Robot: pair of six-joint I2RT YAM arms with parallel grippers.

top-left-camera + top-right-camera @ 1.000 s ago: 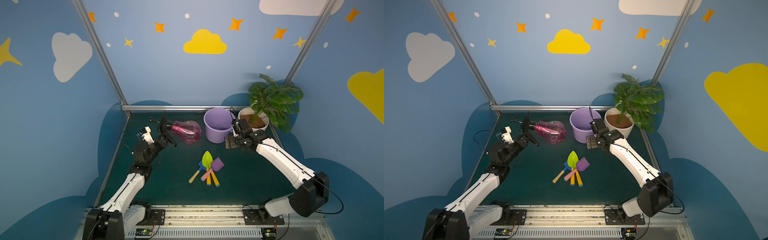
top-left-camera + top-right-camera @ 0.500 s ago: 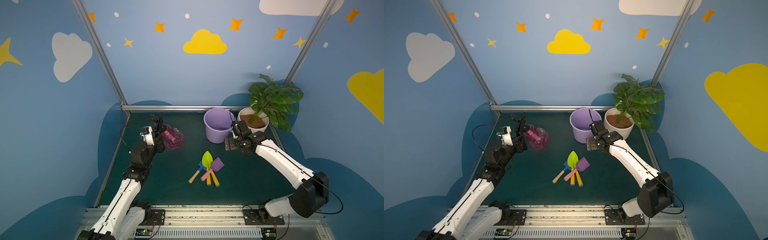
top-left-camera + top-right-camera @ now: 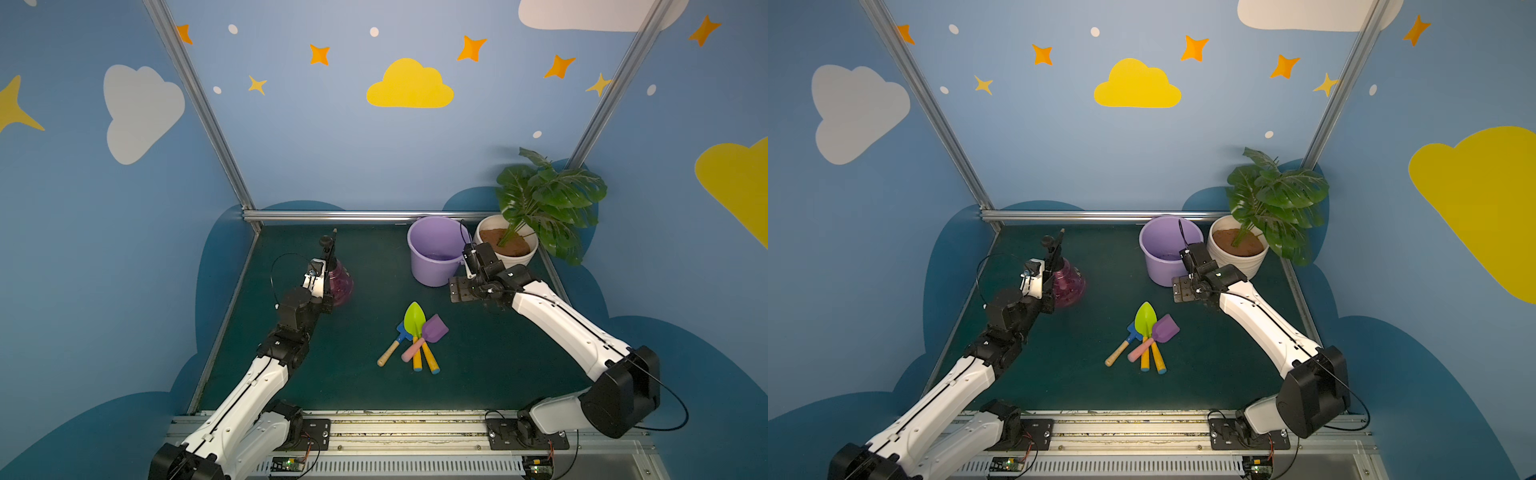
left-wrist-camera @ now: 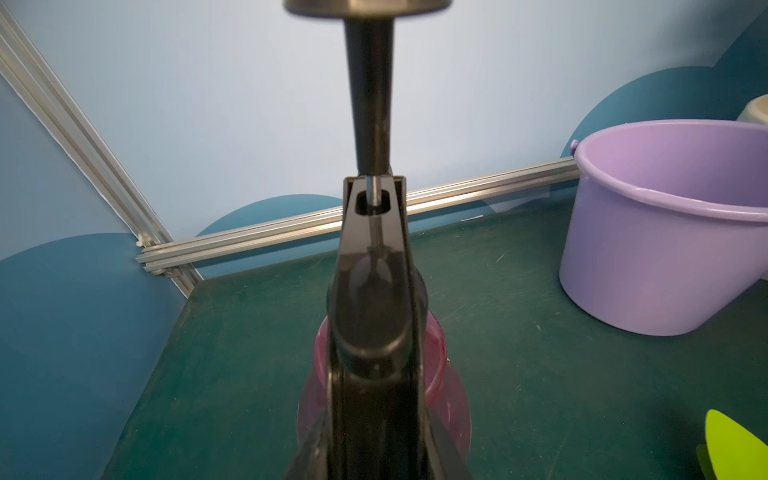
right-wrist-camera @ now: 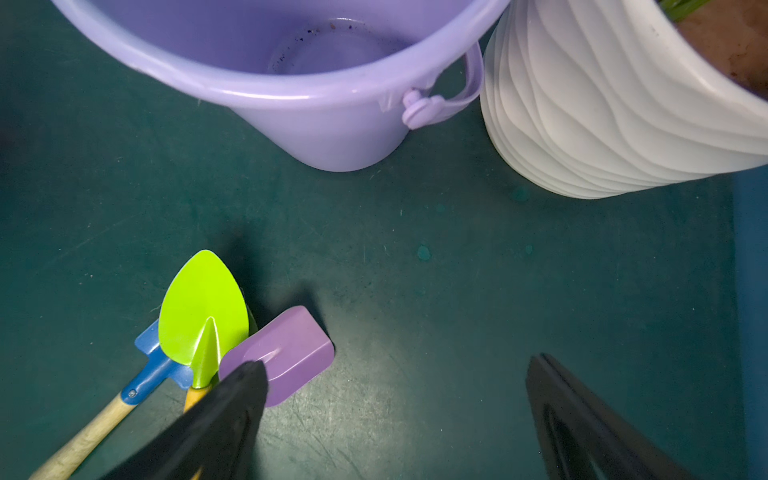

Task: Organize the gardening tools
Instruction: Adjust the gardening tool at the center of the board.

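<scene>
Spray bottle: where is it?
In both top views the spray bottle is upright at the left of the mat, in the left gripper, left of the lilac bucket.

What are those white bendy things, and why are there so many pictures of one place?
They are two robot arms, each ending in a claw. Two pictures come from two cameras high up that each see the whole green table. The other two come from small cameras on the arms' wrists, looking out past the claws. The left claw is closed on a pink spray bottle, which is upright. The right claw is open and empty, near the lilac bucket and the white plant pot. In the middle, toy tools lie in a pile: a green trowel, a purple scoop and a blue spade.
</scene>
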